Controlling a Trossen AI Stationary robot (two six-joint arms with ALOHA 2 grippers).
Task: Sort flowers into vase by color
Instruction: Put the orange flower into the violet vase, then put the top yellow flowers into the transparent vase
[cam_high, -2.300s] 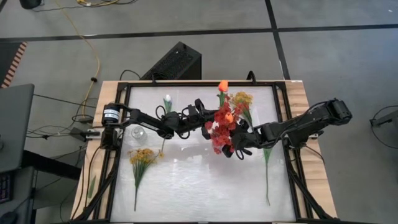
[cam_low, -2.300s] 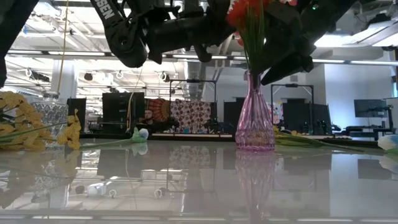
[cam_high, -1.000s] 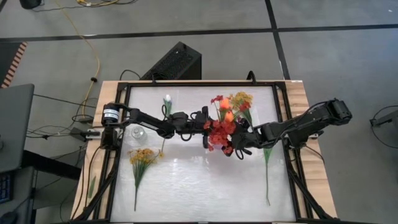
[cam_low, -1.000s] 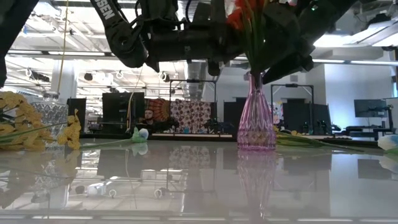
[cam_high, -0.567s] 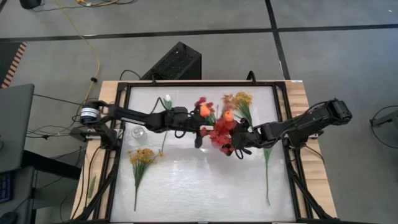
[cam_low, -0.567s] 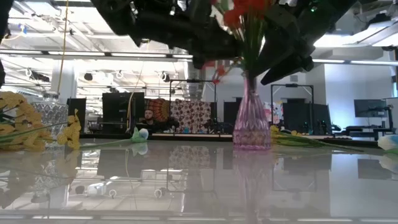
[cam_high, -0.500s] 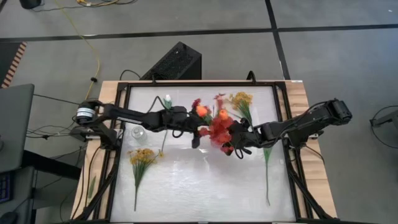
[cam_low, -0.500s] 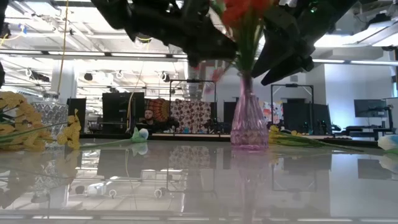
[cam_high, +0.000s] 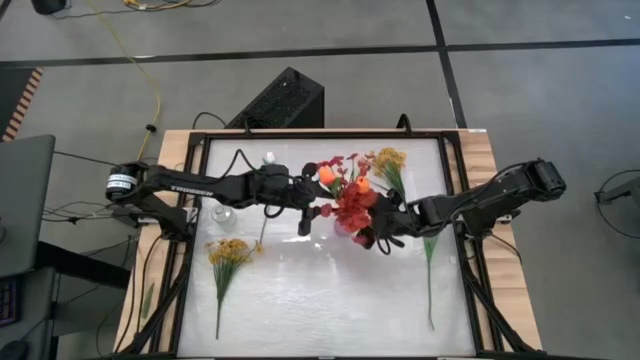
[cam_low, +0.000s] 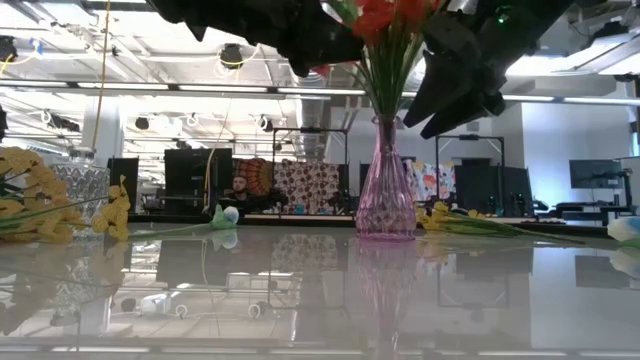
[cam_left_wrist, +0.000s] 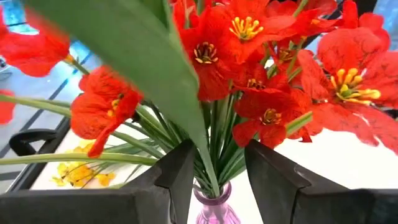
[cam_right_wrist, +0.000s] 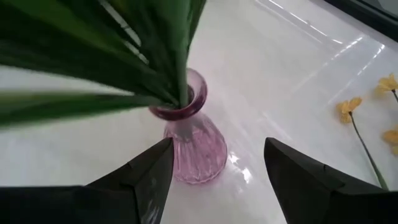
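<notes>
Shifted since a sec ago: pink vase w/ its red flowers sits further toward the table's 9 o'clock side in the low view. L arm has stretched out straighter, its base joint swung out past the table edge. Red bunch now stands fanned out; orange tulip buds sit at its 10–11 o'clock in the high view.

Near to far, high view: loose yellow spray lies at table 7–8 o'clock, unmoved. Green stem w/ a pale tulip bud lies at 4 o'clock. Mid-table, the vase. Left gripper is just at the vase's 9 o'clock, jaws parted, stems running btwn its fingers w/ gaps showing, no squeeze seen. Right gripper at the vase's 3 o'clock, jaws wide, beside the vase's mouth, not around it. Far side: white tulip bud at 11 o'clock, second yellow spray at 1 o'clock, both same place as before.
</notes>
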